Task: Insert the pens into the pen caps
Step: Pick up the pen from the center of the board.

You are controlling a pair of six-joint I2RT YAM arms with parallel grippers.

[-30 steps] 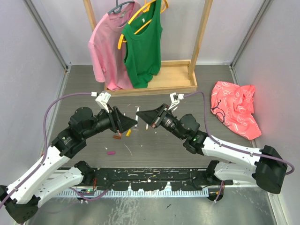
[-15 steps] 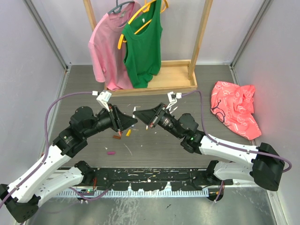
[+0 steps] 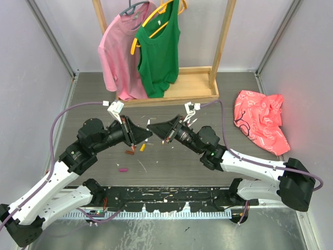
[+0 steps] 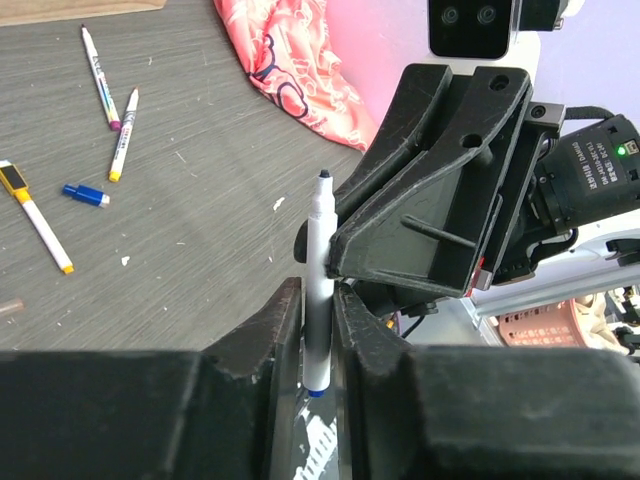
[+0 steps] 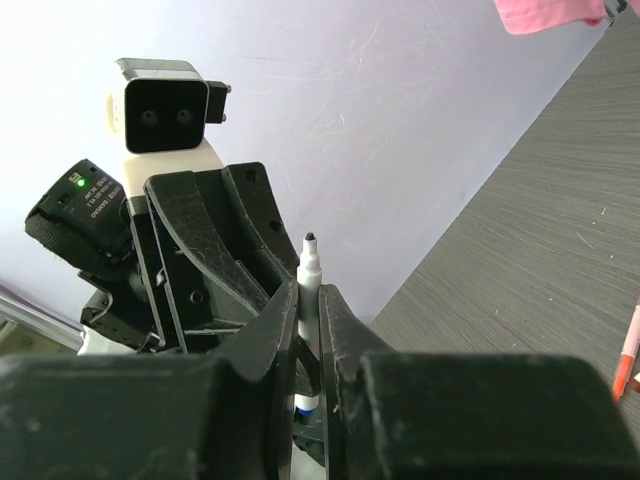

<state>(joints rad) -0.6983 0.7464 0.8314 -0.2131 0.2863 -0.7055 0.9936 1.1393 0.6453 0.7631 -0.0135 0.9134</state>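
One white pen (image 4: 318,290) with a dark blue tip stands upright between the two grippers, which meet tip to tip above the table. My left gripper (image 4: 318,305) is shut on its lower barrel, and my right gripper (image 5: 308,300) is shut on the same pen (image 5: 309,275). In the top view the left gripper (image 3: 145,134) and right gripper (image 3: 156,128) touch noses. Three more pens (image 4: 100,88) (image 4: 123,148) (image 4: 40,225) lie on the table with a blue pen cap (image 4: 86,194). Orange and brown caps (image 3: 130,152), a yellow cap (image 3: 142,147) and a magenta cap (image 3: 123,169) lie below the left gripper.
A wooden clothes rack (image 3: 171,95) with a pink shirt and a green top stands at the back. A red patterned cloth (image 3: 260,121) lies at the right. An orange-ended pen (image 5: 625,365) shows at the right wrist view's edge.
My left gripper's jaws have closed in on the pen. The right arm has pushed a little to the left, so the two grippers now meet.
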